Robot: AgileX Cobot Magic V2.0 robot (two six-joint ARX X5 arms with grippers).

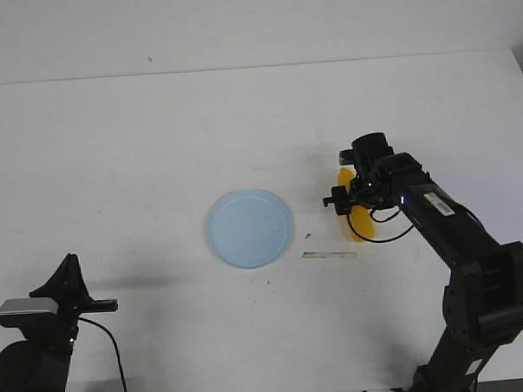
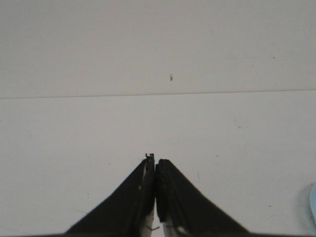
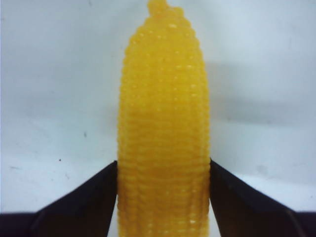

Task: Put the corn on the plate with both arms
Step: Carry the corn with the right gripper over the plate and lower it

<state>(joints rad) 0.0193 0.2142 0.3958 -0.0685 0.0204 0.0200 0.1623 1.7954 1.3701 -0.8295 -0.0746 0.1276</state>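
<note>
1. Gripping the corn (image 3: 164,128) between both jaws, the right gripper (image 3: 163,197) is holding it just right of the plate (image 1: 250,229).
2. Sitting near the table's (image 1: 155,140) front-left corner, the left gripper (image 2: 155,168) is keeping its jaws pressed together, holding nothing.

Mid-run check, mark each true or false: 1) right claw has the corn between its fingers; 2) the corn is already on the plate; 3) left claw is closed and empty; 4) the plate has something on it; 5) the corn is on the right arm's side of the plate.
1) True: the right claw has its fingers against both sides of the corn.
2) False: the corn sits off the plate, on the table.
3) True: the left claw is shut, holding nothing.
4) False: the plate is bare.
5) True.
</note>
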